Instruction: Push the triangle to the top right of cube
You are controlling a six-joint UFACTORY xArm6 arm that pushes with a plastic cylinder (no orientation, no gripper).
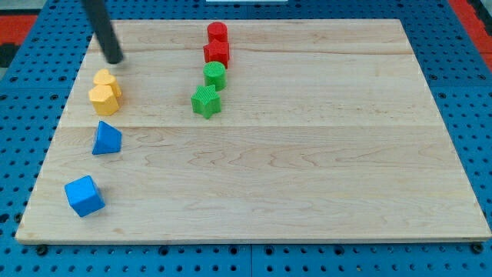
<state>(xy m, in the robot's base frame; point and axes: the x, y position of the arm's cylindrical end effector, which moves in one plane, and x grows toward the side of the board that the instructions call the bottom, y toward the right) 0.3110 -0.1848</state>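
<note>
A blue triangle block point(106, 139) lies near the board's left edge. A blue cube point(84, 195) lies below it and slightly to the left, near the bottom left corner. My tip point(115, 60) touches the board near the top left, above two yellow blocks and well above the triangle. It touches no block.
Two yellow blocks point(104, 88) sit together between my tip and the triangle. A red cylinder point(217, 32) and a red block point(217, 52) sit at top centre, with a green cylinder point(214, 75) and a green star point(206, 101) below them. The wooden board point(307, 169) lies on a blue pegboard.
</note>
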